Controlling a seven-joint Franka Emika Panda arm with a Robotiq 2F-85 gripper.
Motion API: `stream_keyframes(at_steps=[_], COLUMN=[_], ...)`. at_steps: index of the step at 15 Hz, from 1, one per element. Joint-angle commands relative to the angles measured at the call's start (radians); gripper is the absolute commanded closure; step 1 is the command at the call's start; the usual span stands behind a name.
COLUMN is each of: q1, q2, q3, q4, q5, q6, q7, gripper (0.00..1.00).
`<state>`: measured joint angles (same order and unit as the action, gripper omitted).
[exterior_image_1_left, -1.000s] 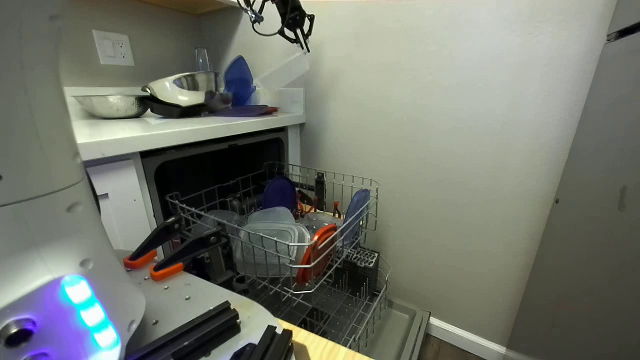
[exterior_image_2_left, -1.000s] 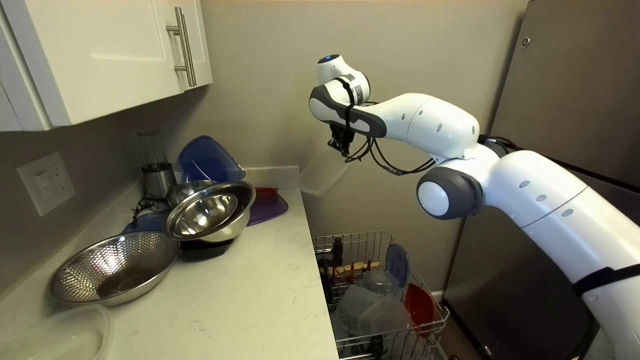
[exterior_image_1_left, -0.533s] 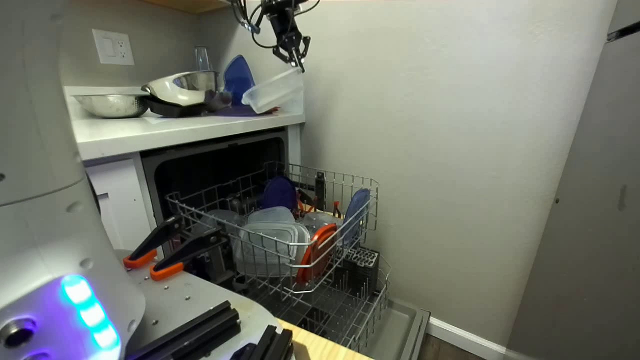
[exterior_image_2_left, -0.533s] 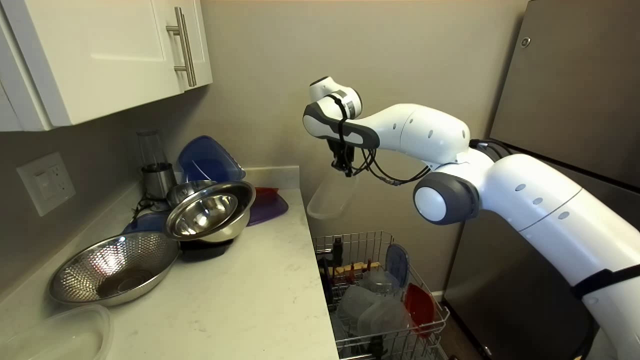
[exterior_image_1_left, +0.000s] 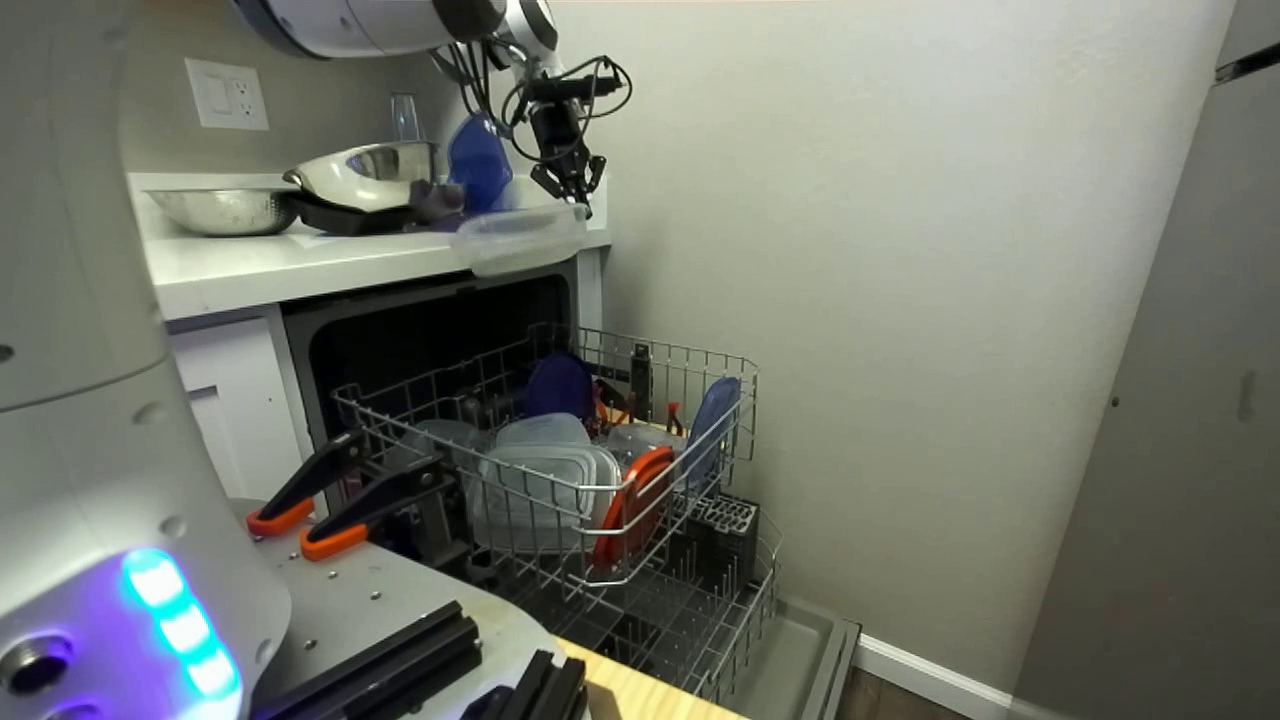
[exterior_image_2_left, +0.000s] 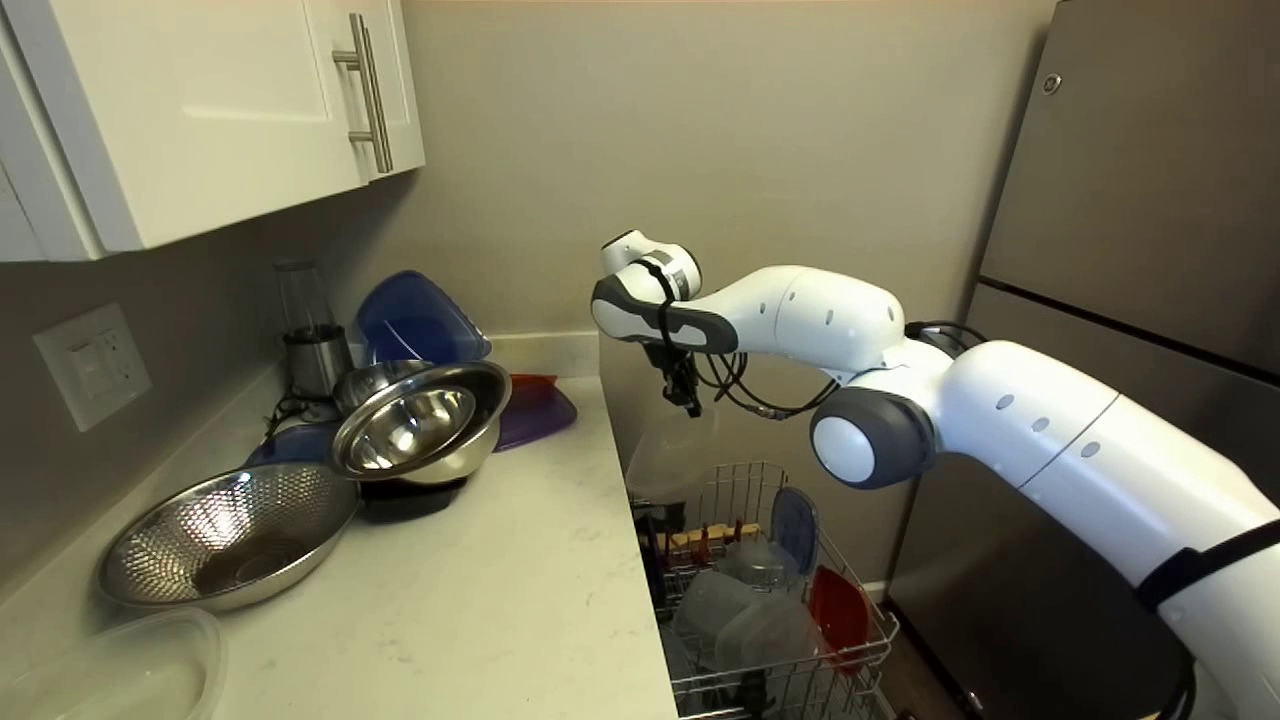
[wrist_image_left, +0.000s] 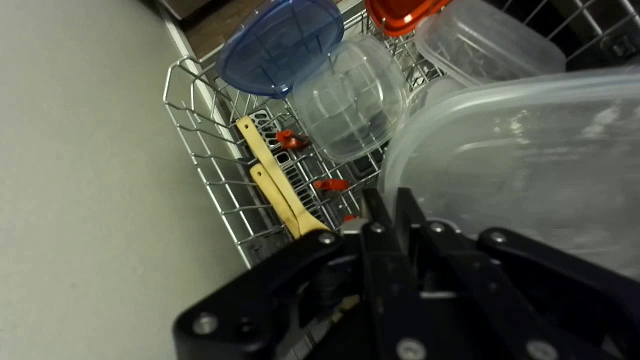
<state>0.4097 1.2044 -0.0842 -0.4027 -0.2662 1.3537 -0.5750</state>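
Observation:
My gripper (wrist_image_left: 387, 196) is shut on the rim of a clear plastic container (wrist_image_left: 520, 170), which hangs to the right of the fingers in the wrist view. In an exterior view the gripper (exterior_image_1_left: 580, 208) holds the container (exterior_image_1_left: 520, 240) by one end, near the counter's end. In an exterior view the gripper (exterior_image_2_left: 692, 408) points down and the container (exterior_image_2_left: 665, 455) hangs just past the counter edge, above the dishwasher rack (exterior_image_2_left: 885, 640). Under it in the rack are a round clear container (wrist_image_left: 350, 97), a blue lid (wrist_image_left: 282, 47), a red lid (wrist_image_left: 405, 15) and wooden utensils (wrist_image_left: 270, 170).
The white counter (exterior_image_2_left: 540, 560) bears a colander (exterior_image_2_left: 230, 540), steel bowls (exterior_image_2_left: 420, 425), a standing blue lid (exterior_image_2_left: 415, 315), a purple lid (exterior_image_2_left: 535, 415) and a clear container (exterior_image_2_left: 120, 670). A wall (exterior_image_1_left: 900, 300) stands close beside the rack. A wall cabinet (exterior_image_2_left: 240, 110) hangs above the counter.
The arm has moved down with the container in its grip, from high above the counter to about counter height. The container has tilted closer to level. Rack and counter items have not moved.

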Motion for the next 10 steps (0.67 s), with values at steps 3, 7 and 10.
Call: stream_keyframes(at_steps=[3,7,10], q1=[-0.005,0.009,0.009], q2=[0.013,-0.027,0.044], q3=[-0.011,-0.035,-0.032], q4=[0.039,-0.046,0.042], q5=[-0.052,-0.064,-0.09], q6=[-0.152,-0.151,-0.171], q7=[-0.197,-0.314,-0.375], gripper=[0.95,0.95,0.95])
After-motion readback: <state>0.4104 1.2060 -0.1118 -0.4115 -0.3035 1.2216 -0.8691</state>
